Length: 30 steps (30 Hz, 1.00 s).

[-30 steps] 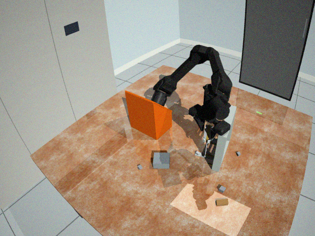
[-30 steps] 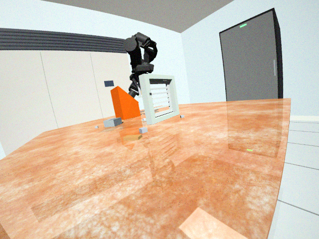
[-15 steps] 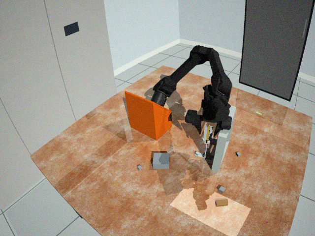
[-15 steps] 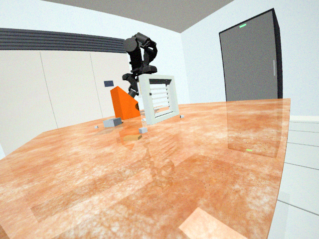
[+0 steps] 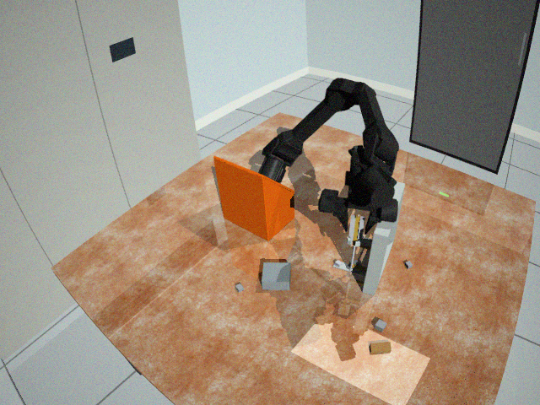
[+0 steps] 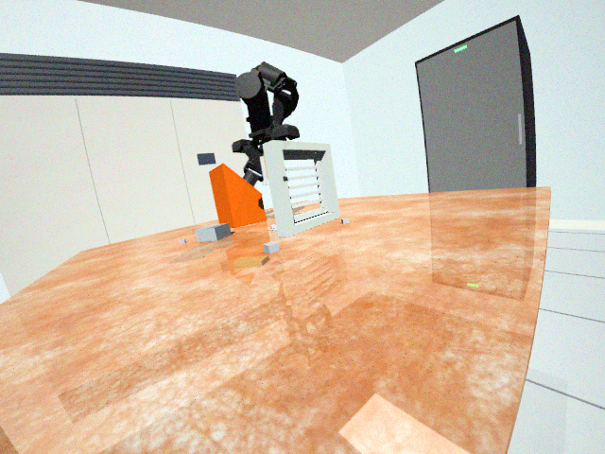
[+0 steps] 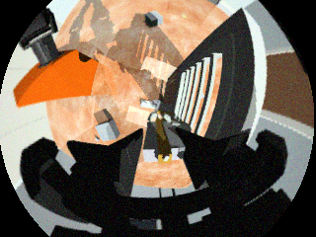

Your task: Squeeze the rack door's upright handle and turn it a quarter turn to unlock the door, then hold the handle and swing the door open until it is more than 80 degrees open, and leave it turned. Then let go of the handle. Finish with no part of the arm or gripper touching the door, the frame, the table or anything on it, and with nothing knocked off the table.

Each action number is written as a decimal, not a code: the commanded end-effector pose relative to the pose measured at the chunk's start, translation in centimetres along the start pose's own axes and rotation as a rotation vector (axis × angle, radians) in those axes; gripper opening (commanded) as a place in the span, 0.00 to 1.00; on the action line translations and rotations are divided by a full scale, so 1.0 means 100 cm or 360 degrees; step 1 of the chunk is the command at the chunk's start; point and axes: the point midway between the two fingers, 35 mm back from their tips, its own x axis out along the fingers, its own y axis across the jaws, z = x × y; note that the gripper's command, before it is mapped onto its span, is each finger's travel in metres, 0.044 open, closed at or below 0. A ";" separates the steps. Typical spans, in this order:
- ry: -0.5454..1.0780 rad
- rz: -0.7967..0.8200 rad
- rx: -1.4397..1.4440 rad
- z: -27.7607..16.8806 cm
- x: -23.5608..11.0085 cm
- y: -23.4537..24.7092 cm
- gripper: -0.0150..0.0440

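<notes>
The pale grey rack frame [image 5: 375, 266] [image 6: 276, 190] [image 7: 259, 74] stands upright on the table, with the door's pale slats showing through its opening. Whether the door is ajar cannot be told. The upright handle [image 5: 356, 229] [image 7: 163, 140], pale with a yellow strip, is on the arm's side of the frame. My gripper [image 5: 356, 230] [image 7: 158, 130] points down from above, with one finger on each side of the handle. The fingers are part open, and gaps show between them and the handle. In the exterior view the frame hides the fingertips.
An orange slanted block [image 5: 244, 196] [image 6: 236, 200] [image 7: 59, 81] stands in front of the arm's base. A grey box [image 5: 275, 276] [image 6: 213, 232] [image 7: 108, 129] lies on the handle side. A small grey cube [image 5: 379, 323] [image 6: 270, 247] and a tan block [image 5: 380, 347] [image 6: 250, 262] lie beyond the frame's end.
</notes>
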 end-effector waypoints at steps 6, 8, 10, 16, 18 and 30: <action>-0.0002 -0.0005 -0.0010 0.000 0.000 -0.001 0.53; -0.0002 -0.0005 -0.0010 0.000 0.000 -0.001 0.51; -0.0002 -0.0005 -0.0010 0.000 0.000 -0.001 0.49; -0.0002 -0.0005 -0.0010 0.000 0.000 -0.001 0.42; -0.0002 -0.0005 -0.0010 0.000 0.000 -0.001 0.40; -0.0002 -0.0005 -0.0010 0.000 0.000 -0.001 0.27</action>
